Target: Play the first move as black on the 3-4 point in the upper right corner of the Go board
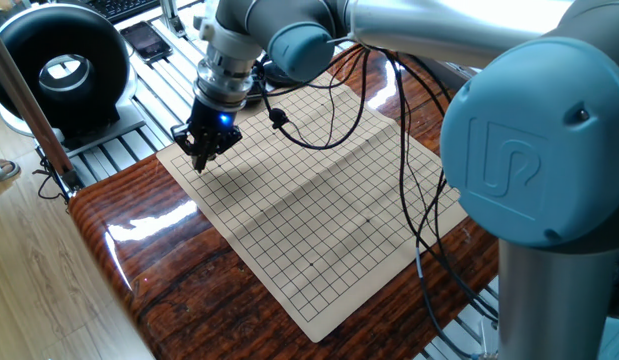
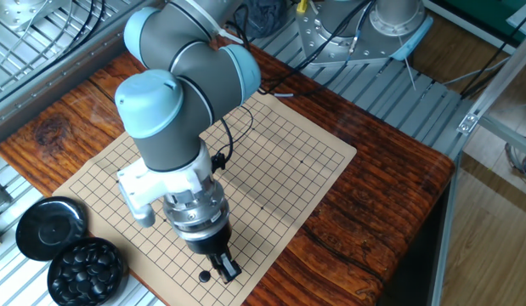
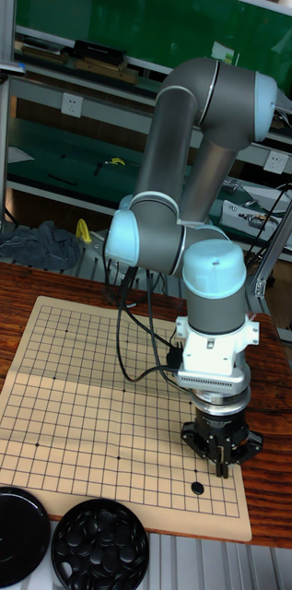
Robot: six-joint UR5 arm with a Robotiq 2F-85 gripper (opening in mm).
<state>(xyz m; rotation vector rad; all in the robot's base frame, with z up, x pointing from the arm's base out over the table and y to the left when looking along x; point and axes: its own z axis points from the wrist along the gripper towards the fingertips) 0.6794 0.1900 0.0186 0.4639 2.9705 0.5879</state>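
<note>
The paper Go board (image 1: 319, 200) (image 2: 284, 157) (image 3: 81, 396) lies on the wooden table. One black stone (image 2: 205, 276) (image 3: 197, 488) rests on a grid point near one corner of the board. My gripper (image 2: 228, 270) (image 3: 222, 466) (image 1: 199, 160) hangs just above the board, right beside that stone and apart from it. Its fingers are closed and point down, with nothing between them. In one fixed view the gripper hides the stone.
A bowl of black stones (image 2: 86, 265) (image 3: 99, 546) and its black lid (image 2: 48, 226) (image 3: 12, 536) stand off the board's edge near that corner. Black cables (image 1: 334, 110) trail over the board. A black ring-shaped device (image 1: 59, 65) and a phone (image 1: 146, 40) lie beyond it.
</note>
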